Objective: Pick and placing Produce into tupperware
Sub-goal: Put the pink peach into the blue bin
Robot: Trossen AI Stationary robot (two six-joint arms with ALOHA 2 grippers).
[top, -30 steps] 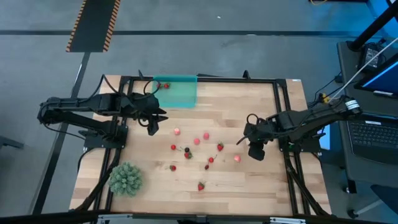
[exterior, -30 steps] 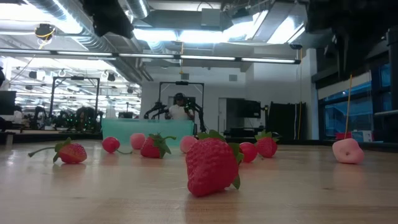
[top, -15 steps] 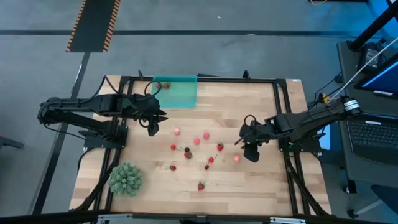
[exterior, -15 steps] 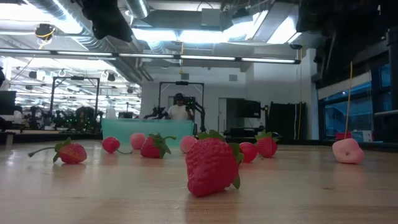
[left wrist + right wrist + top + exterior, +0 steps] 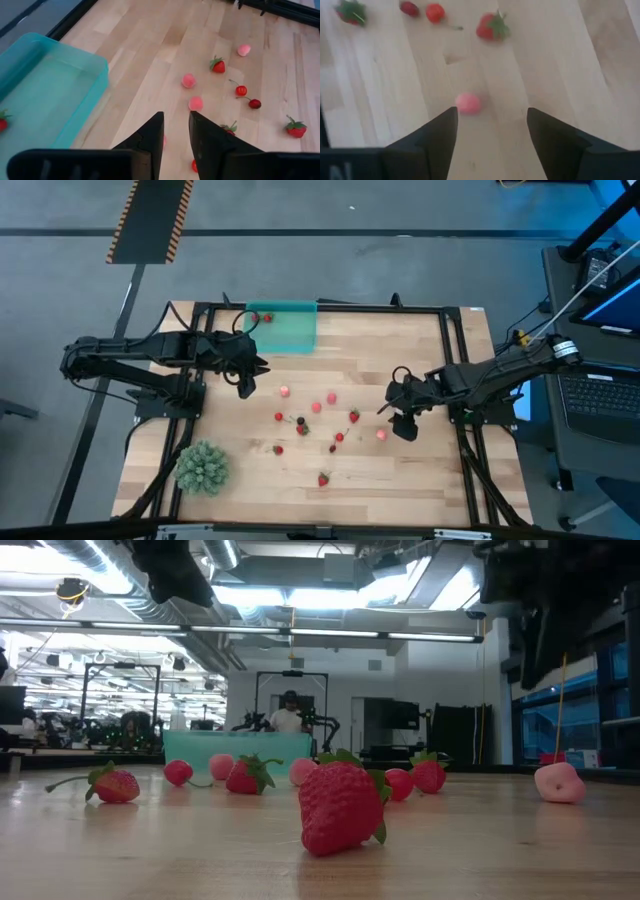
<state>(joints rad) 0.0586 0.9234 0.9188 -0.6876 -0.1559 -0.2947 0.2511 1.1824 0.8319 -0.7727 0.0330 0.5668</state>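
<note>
From my seat the wooden counter (image 5: pixel 400 480) fills the overhead view, with the teal tupperware (image 5: pixel 285 328) at its far edge on the left arm's side. Two red fruits (image 5: pixel 267 318) already lie inside it. The rest of the produce is scattered across the middle of the counter, well apart from the box. A spiky green ball (image 5: pixel 203 466) sits at the near left corner; I leave it alone.

My left gripper (image 5: pixel 175 131) hangs just beside the tupperware, its fingers drawn close with only a narrow gap and nothing between them. A pale pink fruit (image 5: pixel 195 103) lies on the counter just ahead of them.

My right gripper (image 5: pixel 491 125) hovers above a pink fruit (image 5: pixel 468 103) on the right side of the scatter, fingers spread wide and empty, the fruit lying just ahead of the gap.

I judge these fruits very light and small, probably soft or rubbery, and round enough to roll or squirt out sideways. I would take the pink one across its widest middle, fingertips low to the wood, and close gently. For the stemmed red ones (image 5: pixel 491 28) I would grip the body, not the leaves
</note>
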